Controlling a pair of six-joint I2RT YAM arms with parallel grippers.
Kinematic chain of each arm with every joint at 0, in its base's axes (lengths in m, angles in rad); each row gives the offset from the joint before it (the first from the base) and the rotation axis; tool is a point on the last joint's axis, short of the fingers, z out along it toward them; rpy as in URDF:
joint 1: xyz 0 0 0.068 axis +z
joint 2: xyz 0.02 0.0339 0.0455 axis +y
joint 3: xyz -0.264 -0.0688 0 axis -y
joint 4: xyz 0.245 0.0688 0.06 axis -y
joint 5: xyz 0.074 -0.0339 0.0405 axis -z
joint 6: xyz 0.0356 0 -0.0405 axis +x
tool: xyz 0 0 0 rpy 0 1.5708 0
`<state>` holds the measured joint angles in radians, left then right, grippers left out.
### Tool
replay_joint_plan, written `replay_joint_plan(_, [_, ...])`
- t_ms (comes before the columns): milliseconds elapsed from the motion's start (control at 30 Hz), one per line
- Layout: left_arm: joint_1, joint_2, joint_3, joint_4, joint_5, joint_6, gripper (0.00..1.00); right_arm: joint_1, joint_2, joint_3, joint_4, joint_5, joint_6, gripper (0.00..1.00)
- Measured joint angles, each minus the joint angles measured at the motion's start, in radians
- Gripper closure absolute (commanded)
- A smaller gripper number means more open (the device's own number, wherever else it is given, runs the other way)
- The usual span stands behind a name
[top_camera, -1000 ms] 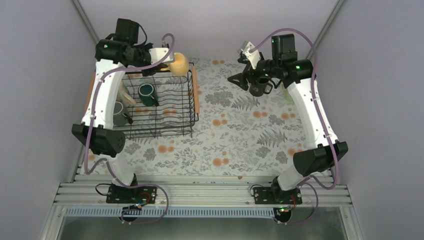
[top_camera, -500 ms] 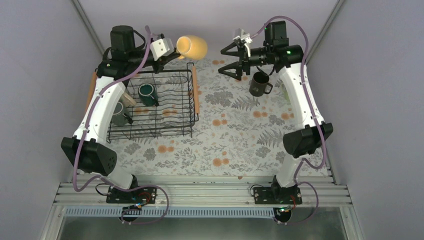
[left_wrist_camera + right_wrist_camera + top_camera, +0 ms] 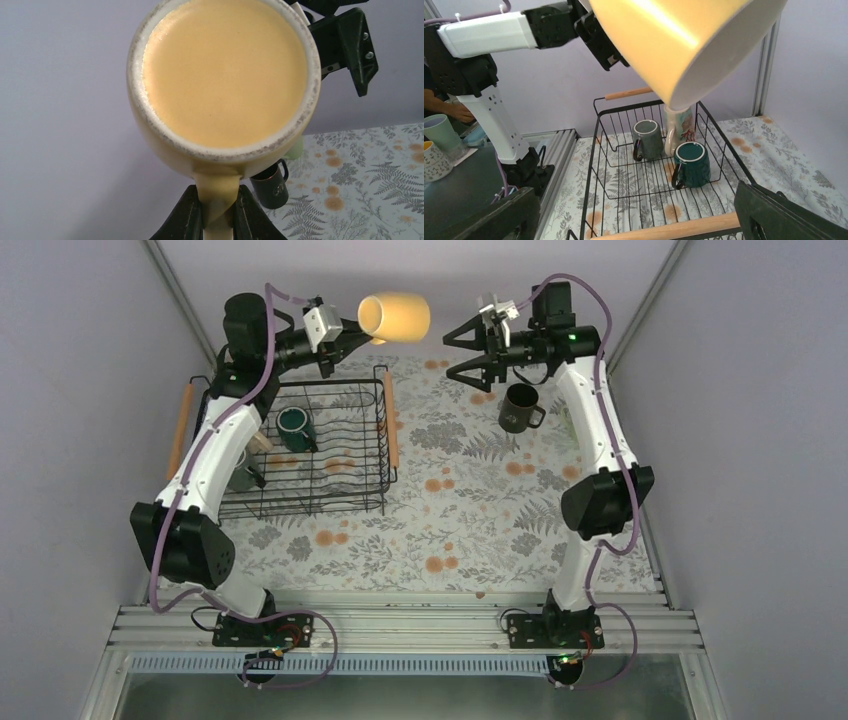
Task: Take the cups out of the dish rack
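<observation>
Top external | yellow mug (image 3: 397, 317) aloft, facing right tool (image 3: 457, 358) | black mug (image 3: 517, 408) nearby

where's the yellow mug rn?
Top view: yellow mug airborne at far centre, held by its handle in the left end effector, beyond the dish rack's far right corner, facing the open right end effector.

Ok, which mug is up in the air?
The yellow mug, held in the left claw; the black mug stands on the table, the teal mug and grey mug sit in the rack.

even soft light, faint shadows; near yellow mug (image 3: 684, 40) glares.
</observation>
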<state>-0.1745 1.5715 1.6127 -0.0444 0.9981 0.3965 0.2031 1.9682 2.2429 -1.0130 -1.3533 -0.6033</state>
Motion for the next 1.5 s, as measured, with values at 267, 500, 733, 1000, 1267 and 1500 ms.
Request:
replay_joint_plan(267, [-0.033,0.059,-0.016,0.116,0.024,-0.069,0.98,-0.034,-0.004,-0.039,0.160,-0.106,0.105,0.00])
replay_joint_plan(500, [-0.066,0.088,-0.016,0.171,0.037,-0.088,0.98,-0.034,0.018,-0.039,0.257,-0.159,0.187,0.00])
replay_joint_plan(733, [-0.088,0.130,-0.040,0.233,0.059,-0.105,0.98,-0.034,0.043,-0.040,0.294,-0.180,0.230,0.02])
replay_joint_plan(1000, [-0.123,0.221,-0.042,0.330,0.079,-0.143,0.98,-0.043,0.043,-0.061,0.351,-0.178,0.303,0.24])
replay_joint_plan(1267, [-0.154,0.340,0.059,0.431,0.106,-0.230,0.98,-0.048,0.043,-0.090,0.396,-0.175,0.366,0.44])
replay_joint_plan(1500, [-0.174,0.412,0.129,0.470,0.114,-0.267,0.95,-0.048,0.045,-0.092,0.420,-0.175,0.404,0.56])
